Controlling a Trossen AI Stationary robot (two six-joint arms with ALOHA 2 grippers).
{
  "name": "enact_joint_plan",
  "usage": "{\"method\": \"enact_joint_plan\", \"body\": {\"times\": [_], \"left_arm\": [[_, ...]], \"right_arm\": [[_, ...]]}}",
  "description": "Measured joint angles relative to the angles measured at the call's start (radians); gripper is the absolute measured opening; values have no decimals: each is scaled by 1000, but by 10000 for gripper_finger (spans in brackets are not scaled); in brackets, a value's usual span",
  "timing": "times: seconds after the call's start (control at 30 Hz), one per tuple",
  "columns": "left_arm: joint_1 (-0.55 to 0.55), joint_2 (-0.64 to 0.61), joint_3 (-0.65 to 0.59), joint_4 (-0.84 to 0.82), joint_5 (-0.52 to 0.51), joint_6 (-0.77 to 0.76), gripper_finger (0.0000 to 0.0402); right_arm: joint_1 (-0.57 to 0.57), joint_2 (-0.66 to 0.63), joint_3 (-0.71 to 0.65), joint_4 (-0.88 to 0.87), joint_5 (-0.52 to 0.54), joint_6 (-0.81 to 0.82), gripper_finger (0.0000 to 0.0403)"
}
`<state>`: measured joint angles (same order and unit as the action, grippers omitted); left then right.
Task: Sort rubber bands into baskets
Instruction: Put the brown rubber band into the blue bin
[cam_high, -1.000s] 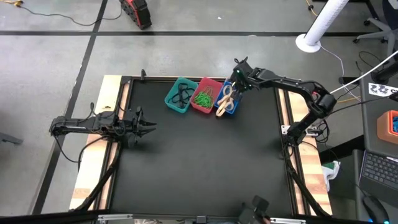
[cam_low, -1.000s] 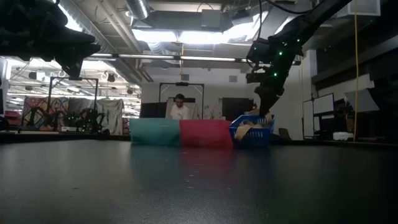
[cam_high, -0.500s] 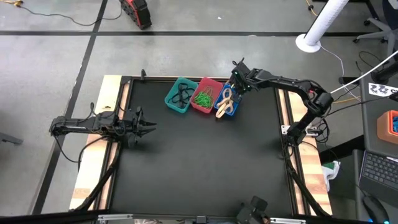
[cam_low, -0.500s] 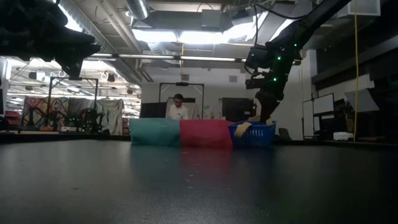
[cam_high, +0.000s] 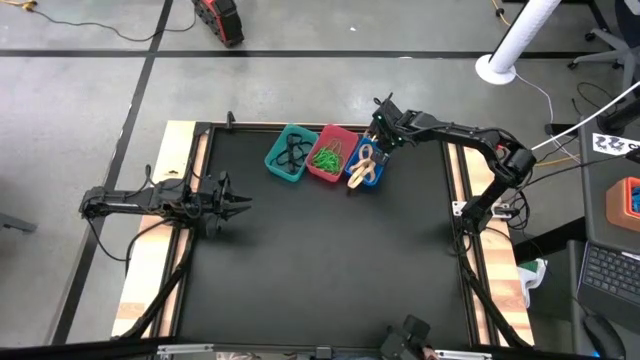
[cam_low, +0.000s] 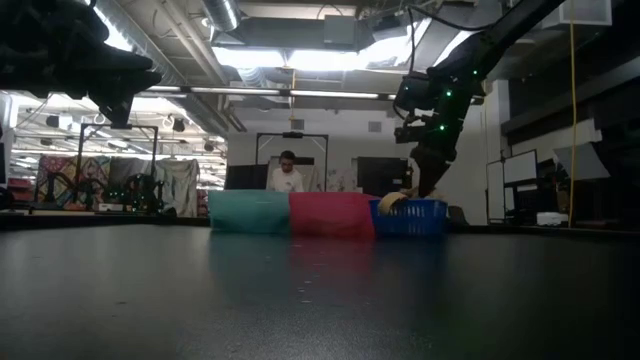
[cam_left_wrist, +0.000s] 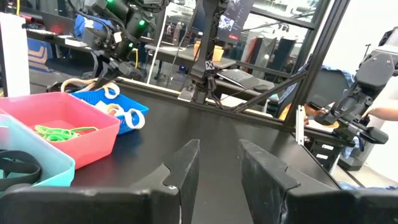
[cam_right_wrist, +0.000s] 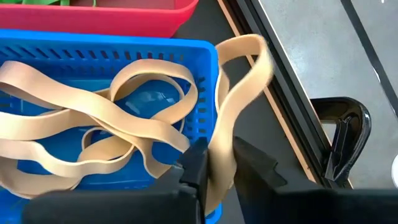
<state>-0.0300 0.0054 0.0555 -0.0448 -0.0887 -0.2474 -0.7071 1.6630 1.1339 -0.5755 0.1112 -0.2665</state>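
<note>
Three baskets stand in a row at the table's far middle: teal (cam_high: 288, 154) with black bands, red (cam_high: 328, 153) with green bands (cam_left_wrist: 59, 131), and blue (cam_high: 366, 165) with several tan bands (cam_right_wrist: 93, 118). My right gripper (cam_high: 381, 135) is at the blue basket's far right corner, shut on a tan band (cam_right_wrist: 239, 81). My left gripper (cam_high: 240, 206) waits open and empty over the table's left side (cam_left_wrist: 217, 168). My right gripper (cam_right_wrist: 214, 152) pinches one tan band between its two fingers on a strand just outside the blue basket's wall (cam_right_wrist: 222, 140). The fingers come from above, slanting down. The band's loop (cam_right_wrist: 255, 50) arches over the basket's rim corner, slack.
The black table top (cam_high: 320, 260) stretches from the baskets to the near edge. Wooden side rails (cam_high: 160, 240) run along both sides. A black clamp (cam_right_wrist: 345, 137) sits on the rail by the blue basket. A person (cam_low: 288, 172) shows far behind the table.
My right gripper has shifted slightly down and toward the baskets, still shut on the tan band. In the low view the blue basket's top edge and the tan bands above it have sunk lower.
</note>
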Motion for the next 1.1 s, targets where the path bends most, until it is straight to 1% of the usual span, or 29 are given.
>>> {"method": "enact_joint_plan", "body": {"times": [0.1,0.2,0.3,0.4,0.43,0.53,0.6,0.67,0.77,0.93,1.1], "left_arm": [[0,0,0,0,0,0,109],[0,0,0,0,0,0,109],[0,0,0,0,0,0,109],[0,0,0,0,0,0,109],[0,0,0,0,0,0,109],[0,0,0,0,0,0,109],[0,0,0,0,0,0,109],[0,0,0,0,0,0,109],[0,0,0,-1,0,0,109],[0,0,0,-5,0,1,109],[0,0,0,-5,0,1,109]], "right_arm": [[0,0,0,0,0,0,78],[0,0,0,0,0,0,80],[0,0,0,-1,0,-3,60],[0,0,0,-1,0,-26,17],[0,0,0,-2,0,-30,10],[1,-1,0,-3,0,-32,15],[1,-5,2,-7,1,-33,10],[1,-8,25,-42,1,-34,5],[1,-10,82,-97,0,-29,8],[43,-11,159,-188,-60,-20,4],[149,-11,176,-226,-109,-19,3]]}}
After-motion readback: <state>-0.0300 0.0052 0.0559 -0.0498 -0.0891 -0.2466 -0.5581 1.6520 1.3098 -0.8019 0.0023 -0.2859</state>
